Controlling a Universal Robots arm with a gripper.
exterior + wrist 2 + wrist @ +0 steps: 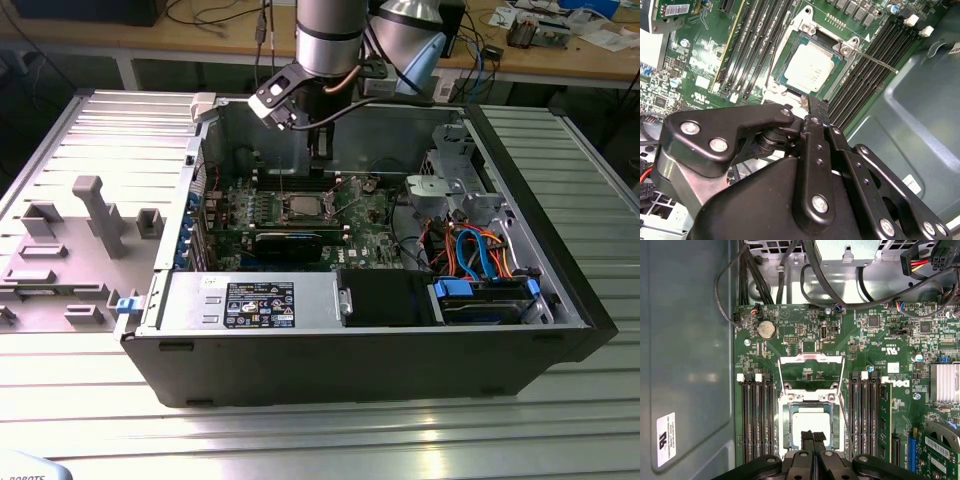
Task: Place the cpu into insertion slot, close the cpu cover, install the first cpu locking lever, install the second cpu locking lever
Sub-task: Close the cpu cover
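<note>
The cpu (811, 421) lies flat in the insertion slot (786, 416) on the green motherboard, its silvery top also clear in the second wrist view (809, 66). The cpu cover (811, 358) is swung open beyond the socket, with board showing through its square opening. A thin locking lever (875, 61) sticks out free from one socket corner. My gripper (812, 436) hangs just above the near edge of the cpu, its black fingertips (816, 107) pressed together with nothing between them. In the exterior view the gripper (318, 162) reaches down into the open case over the socket (301, 207).
Long memory slots (756, 420) flank the socket on both sides. A black card (290, 243) lies in front of the socket, with a power supply (250, 300) along the front wall. A drive cage (455, 182) and coloured cables (480, 255) fill the exterior view's right. A grey fixture (90, 225) sits outside the case.
</note>
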